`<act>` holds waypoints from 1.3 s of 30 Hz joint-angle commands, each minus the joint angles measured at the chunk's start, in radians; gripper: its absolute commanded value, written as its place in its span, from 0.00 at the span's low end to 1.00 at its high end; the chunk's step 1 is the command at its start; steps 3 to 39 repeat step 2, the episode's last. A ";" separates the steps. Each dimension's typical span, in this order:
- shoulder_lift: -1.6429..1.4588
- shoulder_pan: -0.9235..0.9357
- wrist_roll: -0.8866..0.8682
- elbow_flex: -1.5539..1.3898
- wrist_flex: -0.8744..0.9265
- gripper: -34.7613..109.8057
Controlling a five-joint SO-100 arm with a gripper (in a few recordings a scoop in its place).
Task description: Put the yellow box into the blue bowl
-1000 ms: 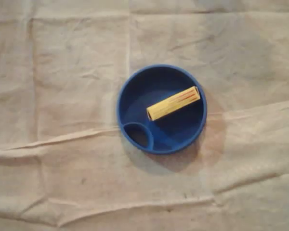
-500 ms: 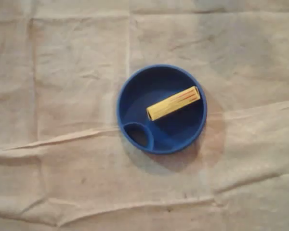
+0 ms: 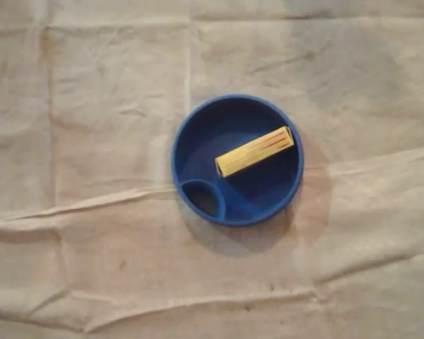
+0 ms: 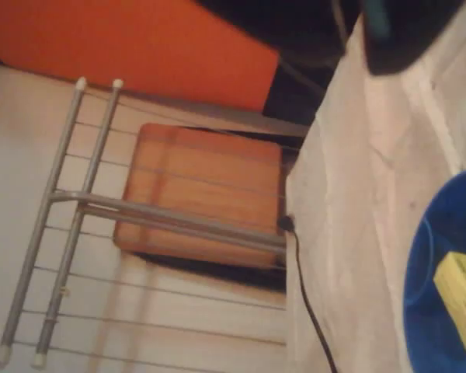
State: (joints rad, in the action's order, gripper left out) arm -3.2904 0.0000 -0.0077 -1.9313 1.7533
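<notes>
One creased cloth [image 3: 85,106] covers the worktop in the overhead view. At its middle sits the blue bowl [image 3: 191,134], and the yellow box [image 3: 255,151] lies slantwise in its large part, right end near the rim. The wrist view, tilted, takes in a metal rack [image 4: 101,202], a wooden board [image 4: 202,194], a black cable [image 4: 307,303], then the bowl's edge. I cannot tell whether the tool is open or closed.

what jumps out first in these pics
The blue bowl sits mid-frame in the overhead view on a creased beige cloth, with the yellow box lying diagonally in its larger compartment. In the wrist view, a grey metal rack and an orange panel stand out on the left.
</notes>
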 commanded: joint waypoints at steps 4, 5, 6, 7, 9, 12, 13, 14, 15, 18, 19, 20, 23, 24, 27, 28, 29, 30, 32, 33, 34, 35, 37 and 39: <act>-0.021 0.014 -0.012 0.008 -0.020 0.24; -0.021 0.014 -0.012 0.008 -0.020 0.24; -0.021 0.014 -0.012 0.008 -0.020 0.24; -0.021 0.014 -0.012 0.008 -0.020 0.24; -0.021 0.014 -0.012 0.008 -0.020 0.24; -0.021 0.014 -0.012 0.008 -0.020 0.24; -0.021 0.014 -0.012 0.008 -0.020 0.24; -0.021 0.014 -0.012 0.008 -0.020 0.24; -0.021 0.014 -0.012 0.008 -0.020 0.24; -0.021 0.014 -0.012 0.008 -0.020 0.24; -0.021 0.014 -0.012 0.008 -0.020 0.24; -0.021 0.014 -0.012 0.008 -0.020 0.24; -0.021 0.014 -0.012 0.008 -0.020 0.24; -0.021 0.014 -0.012 0.008 -0.020 0.24; -0.021 0.014 -0.012 0.008 -0.020 0.24; -0.021 0.014 -0.012 0.008 -0.020 0.24; -0.021 0.014 -0.012 0.008 -0.020 0.24; -0.021 0.014 -0.012 0.008 -0.020 0.24; -0.021 0.014 -0.012 0.008 -0.020 0.24; -0.021 0.014 -0.012 0.008 -0.020 0.24; -0.021 0.014 -0.012 0.008 -0.020 0.24; -0.021 0.014 -0.012 0.008 -0.020 0.24; -0.021 0.014 -0.012 0.008 -0.020 0.24; -0.021 0.014 -0.012 0.008 -0.020 0.24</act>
